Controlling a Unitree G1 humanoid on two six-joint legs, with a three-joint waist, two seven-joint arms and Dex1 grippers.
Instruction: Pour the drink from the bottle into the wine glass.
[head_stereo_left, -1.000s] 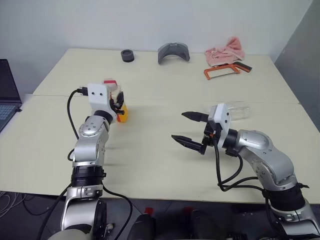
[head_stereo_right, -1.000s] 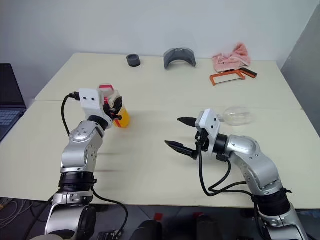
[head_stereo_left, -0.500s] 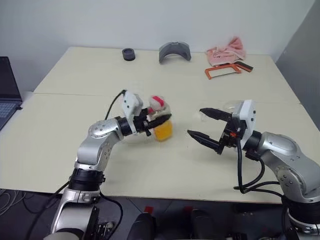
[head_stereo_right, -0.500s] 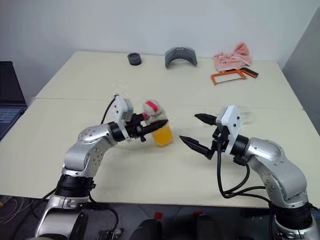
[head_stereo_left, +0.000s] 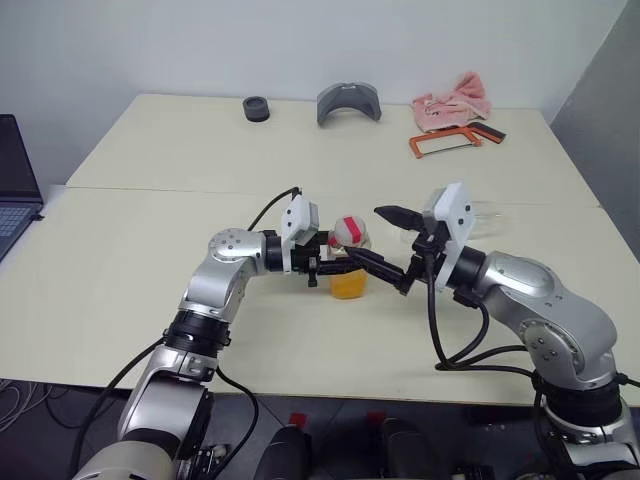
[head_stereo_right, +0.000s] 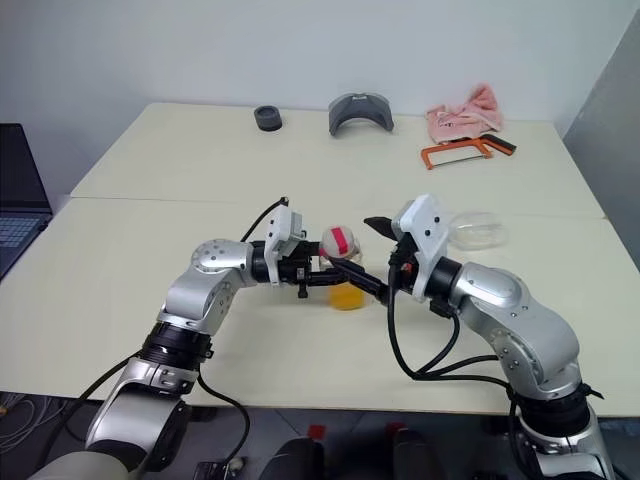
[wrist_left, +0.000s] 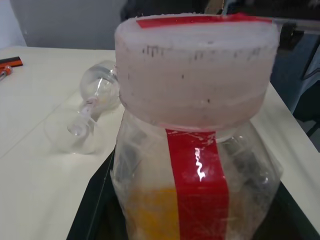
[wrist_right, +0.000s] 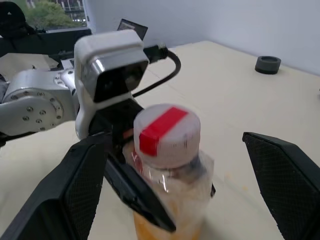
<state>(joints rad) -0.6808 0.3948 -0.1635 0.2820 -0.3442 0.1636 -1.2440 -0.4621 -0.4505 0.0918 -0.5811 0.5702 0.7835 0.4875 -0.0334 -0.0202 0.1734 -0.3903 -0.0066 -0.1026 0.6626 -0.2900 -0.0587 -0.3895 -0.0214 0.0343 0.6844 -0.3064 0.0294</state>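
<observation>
Cream table (head_stereo_left: 150, 230), left jaws (head_stereo_left: 335, 268) clamp bottle (head_stereo_left: 348, 262), right jaws (head_stereo_left: 392, 247) spread around it.

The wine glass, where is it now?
The wine glass lies on its side on the table, on the robot's right, just behind the right gripper.
</observation>
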